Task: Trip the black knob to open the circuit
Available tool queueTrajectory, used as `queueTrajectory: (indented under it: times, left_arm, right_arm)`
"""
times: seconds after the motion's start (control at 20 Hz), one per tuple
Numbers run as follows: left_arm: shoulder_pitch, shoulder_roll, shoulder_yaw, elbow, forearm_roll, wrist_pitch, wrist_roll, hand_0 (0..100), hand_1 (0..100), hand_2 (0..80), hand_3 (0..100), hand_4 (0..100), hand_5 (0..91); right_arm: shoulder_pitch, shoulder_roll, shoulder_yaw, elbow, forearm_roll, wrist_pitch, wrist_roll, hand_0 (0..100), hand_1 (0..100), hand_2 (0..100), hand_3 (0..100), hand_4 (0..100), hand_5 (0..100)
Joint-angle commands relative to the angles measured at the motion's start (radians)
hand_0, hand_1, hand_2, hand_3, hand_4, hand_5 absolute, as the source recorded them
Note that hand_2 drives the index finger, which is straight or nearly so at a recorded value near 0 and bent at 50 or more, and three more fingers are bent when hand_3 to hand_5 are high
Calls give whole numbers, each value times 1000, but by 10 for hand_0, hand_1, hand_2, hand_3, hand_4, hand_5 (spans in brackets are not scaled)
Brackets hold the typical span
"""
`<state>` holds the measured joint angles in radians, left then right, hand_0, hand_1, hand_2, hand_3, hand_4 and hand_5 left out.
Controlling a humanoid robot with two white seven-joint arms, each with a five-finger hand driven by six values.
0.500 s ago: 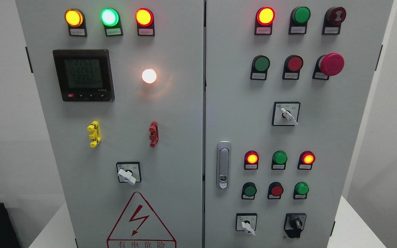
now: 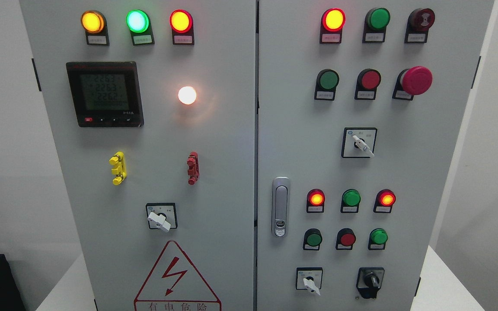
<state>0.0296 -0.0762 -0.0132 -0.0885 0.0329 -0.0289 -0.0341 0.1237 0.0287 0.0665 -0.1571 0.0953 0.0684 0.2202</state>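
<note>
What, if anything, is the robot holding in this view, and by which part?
Nothing that can be seen: neither hand is in view, and the black knob at the panel's lower right stands untouched.

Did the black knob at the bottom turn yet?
No. The black knob sits as before, level with the white switch on its left. No hand is in view.
</note>
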Motion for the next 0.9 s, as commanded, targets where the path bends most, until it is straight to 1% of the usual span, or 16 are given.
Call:
queueTrajectory:
  times: [0.0,0.1,0.3,0.45,0.5,0.55,0.75,0.85]
  left_arm:
    - [0,-1,1,1,2,1,0,120,389,0,0,0,0]
    - [0,-1,1,1,2,1,0,120,389,0,0,0,0]
    - [0,-1,1,1,2,1,0,120,389,0,0,0,0]
    - [0,-1,1,1,2,0,0,120,389,0,0,0,0]
    - [0,-1,1,1,2,1,0,120,389,0,0,0,0]
    - [0,-1,1,1,2,1,0,120,389,0,0,0,0]
    - [0,-2,1,1,2,1,0,120,389,0,0,0,0]
    - [0,-1,1,1,2,1,0,120,389,0,0,0,0]
  right_arm:
    - [-1,-4,-5,-2,-2,-24,-5,11,224,0,0,0,0]
    - [-1,-6,-7,-2,-6,-62,-13,0,231,0,0,0,0]
    - [1,-7,-8,-7,-9,-96,-22,19,256,0,0,0,0]
    - [1,-6,-8,-10,-9,-146,-59,49,285,0,4,0,0]
    - [1,-6,-7,-12,-8,-162,-70,57,300,0,41,0,0]
    - [-1,-4,-8,-13,-8,-176,-81,63,302,0,55,0,0]
    - [7,-4,-8,-56,-11,-222,-90,91,323,0,75,12,0]
    - [8,-3,-10,-85,-14,-226,-107,95,339,0,101,35,0]
